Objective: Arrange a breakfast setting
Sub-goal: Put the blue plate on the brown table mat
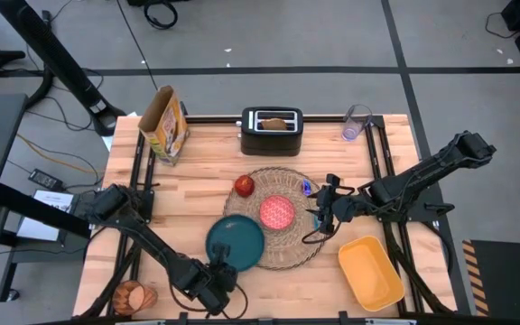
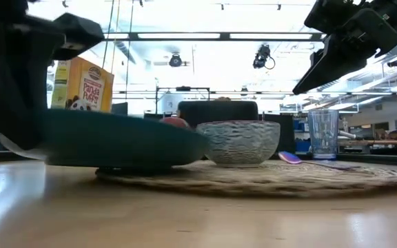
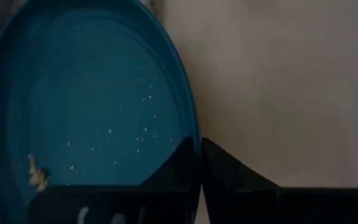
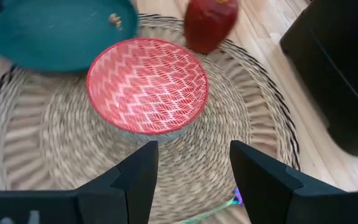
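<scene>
The wooden table point(image 1: 197, 176) is carrying the whole setting. At its centre the round woven placemat point(image 1: 283, 255) is lying flat, with the red bowl point(image 1: 276, 212) sitting in its middle. The teal plate point(image 1: 235, 242) is overlapping the mat's 8 o'clock edge, and in the low view it is tilting, its near side raised. The left gripper point(image 1: 221, 273) is pinching the plate's rim at the plate's 6 o'clock, fingers point(image 3: 185, 163) closed tight on it. At the mat's 3 o'clock the right gripper point(image 1: 323, 215) is hovering above the mat, jaws standing apart and holding nothing. The toast slice point(image 1: 275, 123) is sitting in the black toaster point(image 1: 272, 133) at the table's 12 o'clock. The red apple point(image 1: 244, 186) is resting at the mat's 11 o'clock edge. The blue spoon point(image 1: 307, 188) is lying at 2 o'clock.
</scene>
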